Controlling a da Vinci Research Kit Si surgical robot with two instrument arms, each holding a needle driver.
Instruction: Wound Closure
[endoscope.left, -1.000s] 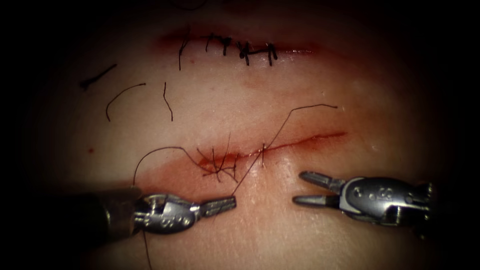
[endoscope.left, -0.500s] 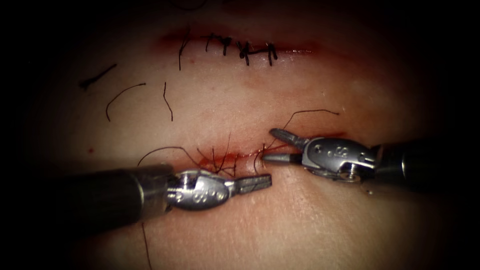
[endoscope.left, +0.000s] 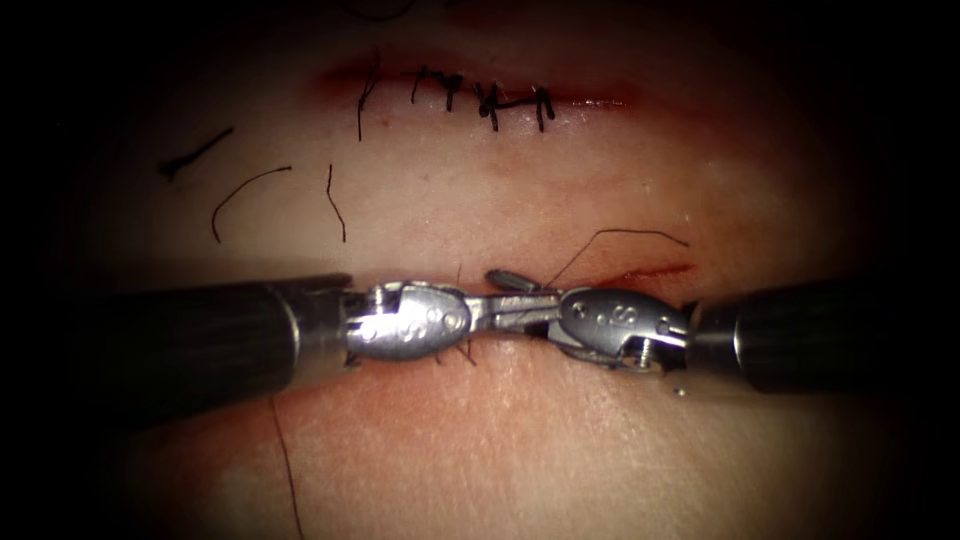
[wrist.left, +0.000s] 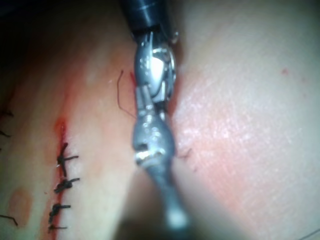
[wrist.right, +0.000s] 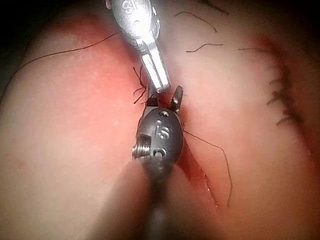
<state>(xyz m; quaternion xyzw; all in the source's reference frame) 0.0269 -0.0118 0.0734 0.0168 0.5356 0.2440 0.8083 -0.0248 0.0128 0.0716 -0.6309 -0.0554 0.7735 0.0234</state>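
Where the two tools meet over the cut, the left tool (endoscope.left: 515, 310) has its jaws squeezed shut, and I think it pinches the thread (endoscope.left: 610, 240), though the grip is hidden. Facing it, the right tool (endoscope.left: 520, 295) has its jaws spread apart and holds nothing; one jaw sticks up beside the left tool's tip. They seem to sit close to share the thread. I cannot spot a needle. Farther up the tissue (endoscope.left: 560, 450), another cut (endoscope.left: 480, 95) is already stitched.
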